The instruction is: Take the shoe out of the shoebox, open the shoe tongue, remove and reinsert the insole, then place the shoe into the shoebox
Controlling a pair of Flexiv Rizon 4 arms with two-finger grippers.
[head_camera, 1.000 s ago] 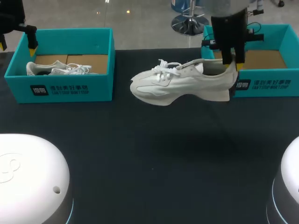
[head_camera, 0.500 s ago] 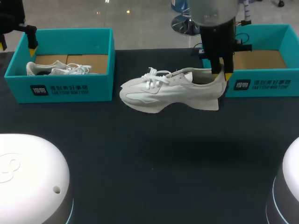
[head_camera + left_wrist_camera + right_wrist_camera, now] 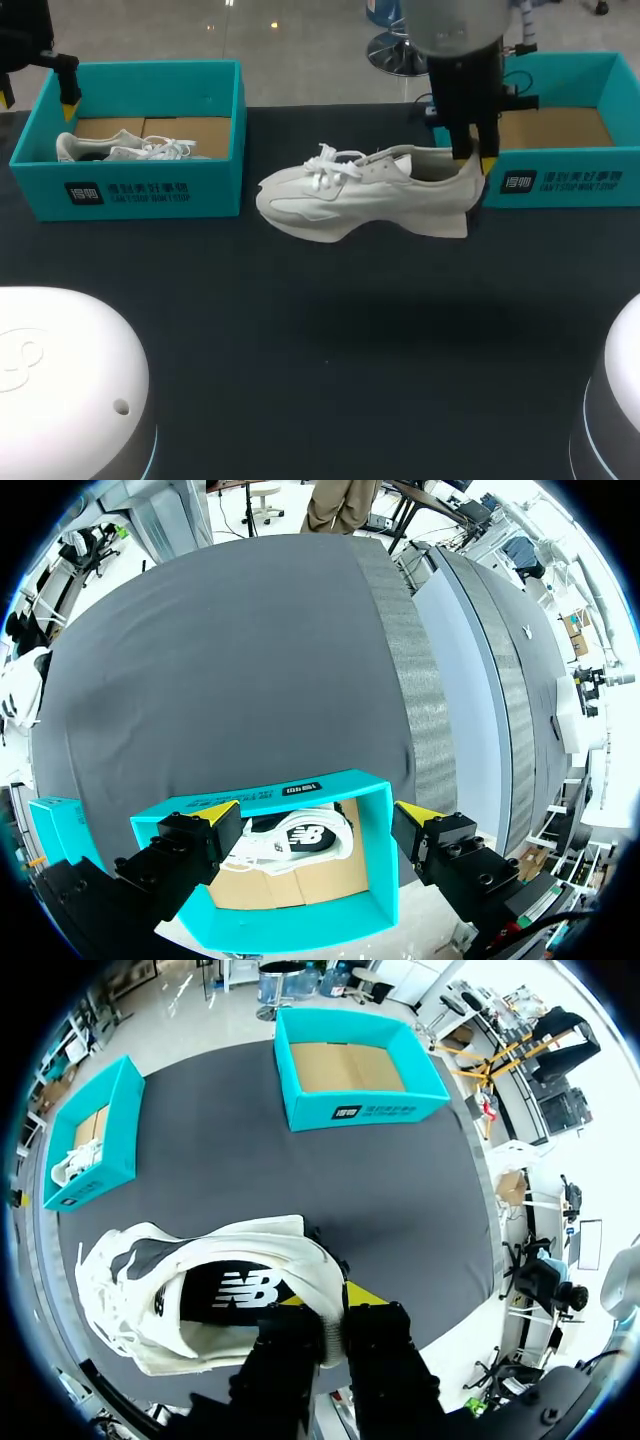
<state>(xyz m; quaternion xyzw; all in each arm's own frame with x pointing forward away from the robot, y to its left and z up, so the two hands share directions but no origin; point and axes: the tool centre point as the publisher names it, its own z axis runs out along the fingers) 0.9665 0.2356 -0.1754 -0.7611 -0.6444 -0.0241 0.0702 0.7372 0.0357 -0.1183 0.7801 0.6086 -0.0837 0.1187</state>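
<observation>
Claw seemingly tight on shoe heel

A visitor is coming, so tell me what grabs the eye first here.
The white lace-up sneaker, pinched at its heel by the right hand over the middle of the dark table. Two teal cardboard shoeboxes flank it: the left shoebox holds a second white shoe, the right shoebox only its bare cardboard floor.

The right tool pinches the white shoe by its heel, beside the right shoebox.
</observation>
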